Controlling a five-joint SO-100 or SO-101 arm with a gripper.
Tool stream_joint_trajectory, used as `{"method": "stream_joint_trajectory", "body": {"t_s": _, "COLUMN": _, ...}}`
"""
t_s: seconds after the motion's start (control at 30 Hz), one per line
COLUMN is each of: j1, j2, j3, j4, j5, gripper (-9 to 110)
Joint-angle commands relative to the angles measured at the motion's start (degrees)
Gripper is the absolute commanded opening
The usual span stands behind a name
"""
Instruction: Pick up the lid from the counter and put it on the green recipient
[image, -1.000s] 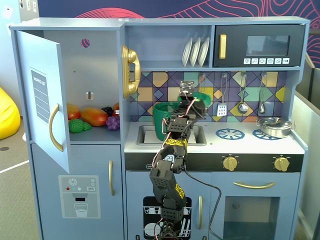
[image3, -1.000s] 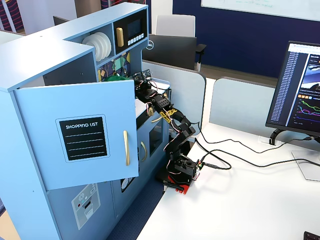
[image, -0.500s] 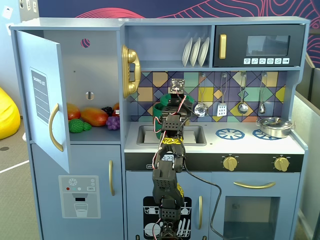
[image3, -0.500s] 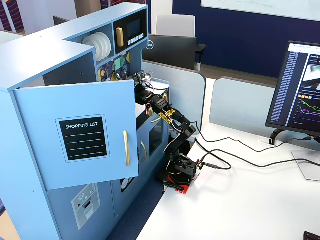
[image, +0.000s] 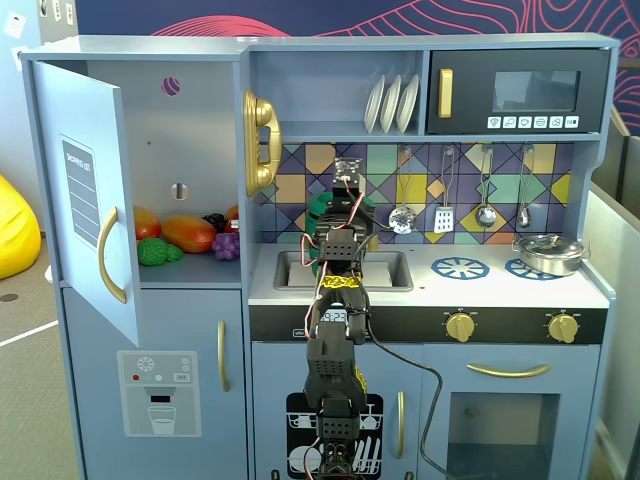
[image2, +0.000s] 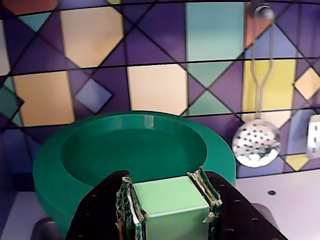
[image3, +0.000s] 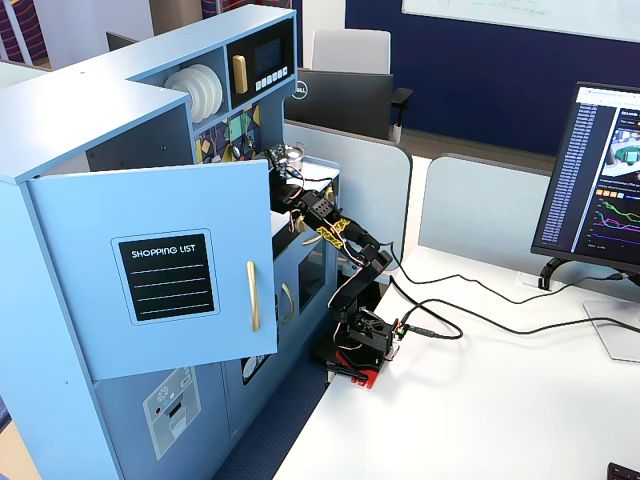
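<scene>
Wrist view: end effector (image2: 170, 207) clamped on lid (image2: 170, 200) tab, hovering at near rim of green recipient (image2: 100, 150). Placement step; next, advance, centre, lower, release.

In the wrist view the gripper (image2: 170, 202) sits just before the green pot (image2: 55, 165), whose open mouth lies clear ahead of it. Directly behind the pot rises the tiled backsplash (image2: 155, 87), closing the way forward. To the gripper's right a hanging slotted spoon (image2: 256, 142) dangles low near the pot's rim, with bare counter (image2: 285, 192) beneath it.
</scene>
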Motion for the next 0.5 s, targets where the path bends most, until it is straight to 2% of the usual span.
{"method": "stream_joint_trajectory", "body": {"t_s": 0.0, "j1": -0.7, "j2": 1.23, "j3": -3.6, "j4": -0.09, "j5": -1.23, "gripper": 0}}
{"method": "stream_joint_trajectory", "body": {"t_s": 0.47, "j1": -1.05, "j2": -2.02, "j3": -3.69, "j4": -1.41, "j5": -3.87, "gripper": 0}}
